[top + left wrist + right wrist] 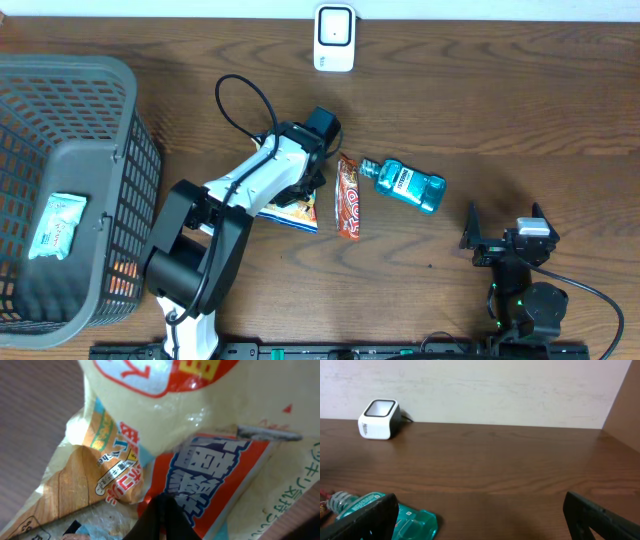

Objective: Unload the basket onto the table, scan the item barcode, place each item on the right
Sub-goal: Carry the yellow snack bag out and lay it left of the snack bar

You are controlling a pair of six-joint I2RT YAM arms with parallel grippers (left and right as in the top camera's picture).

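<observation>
Just right of left gripper [161, 516]: red bar [349, 197], then teal bottle [410, 185], both flat on brown table [500, 100]. Far left: grey basket [140, 180] holding pale packet [57, 225].

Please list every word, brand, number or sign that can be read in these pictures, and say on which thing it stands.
Orange-red pack: large blue-edged Japanese characters, turned and cropped; I cannot quote them.
Pale bag: small Japanese print, blurred.
Red bar: white letters, too small to read.
Blue bottle: label too small to read.
Scanner: small grey print, too blurred to read.
</observation>
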